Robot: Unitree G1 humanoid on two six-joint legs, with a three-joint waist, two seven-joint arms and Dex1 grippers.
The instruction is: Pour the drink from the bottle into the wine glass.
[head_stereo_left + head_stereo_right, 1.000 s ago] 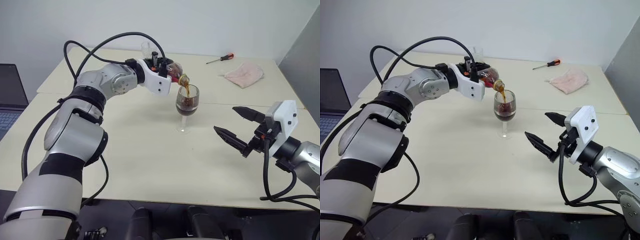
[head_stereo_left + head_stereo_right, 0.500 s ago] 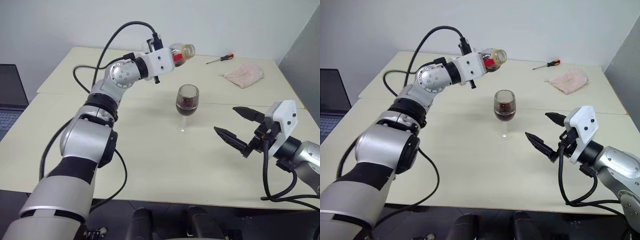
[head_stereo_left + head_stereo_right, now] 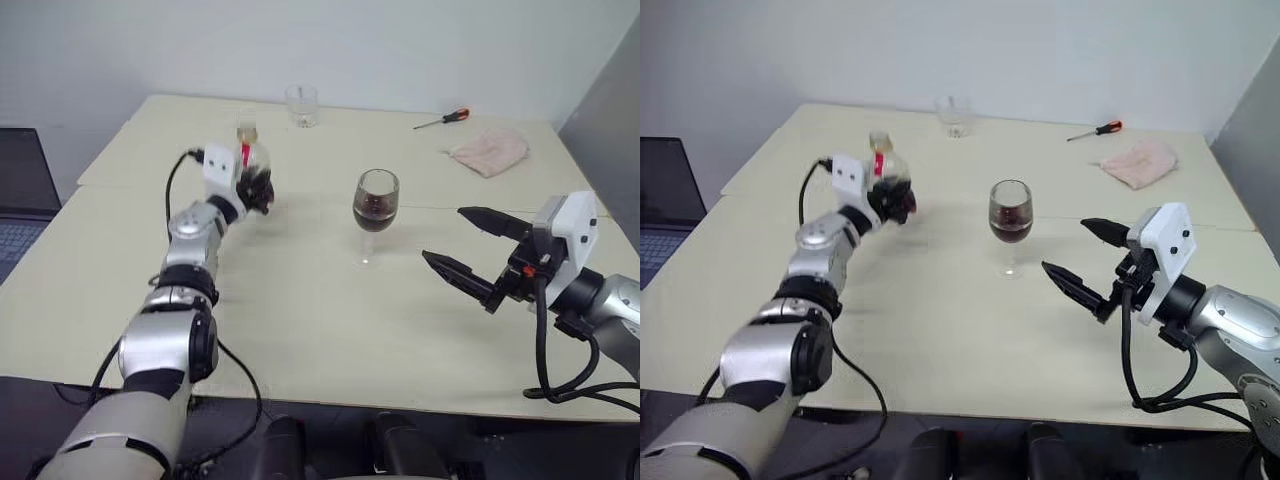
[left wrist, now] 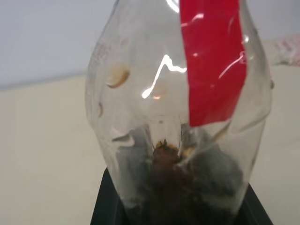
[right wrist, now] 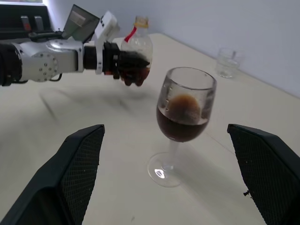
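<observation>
Pale counter (image 3: pixel 300 330) runs back to a white wall, with a tumbler (image 3: pixel 301 104), a screwdriver (image 3: pixel 441 119) and a pink cloth (image 3: pixel 489 150) along its far side. Seen from above, the left gripper (image 3: pixel 256 192) is pinching the bottle (image 3: pixel 250 160) upright, left of the glass (image 3: pixel 375 214) and apart from it. Its wrist camera adds the red label and a dark remnant of drink (image 4: pixel 180 187) at the bottle's base. The right wrist camera shows drink (image 5: pixel 182 126) filling the lower bowl. The right gripper (image 3: pixel 462 250) hangs spread wide, right of the glass. Nothing stands between bottle and glass.
</observation>
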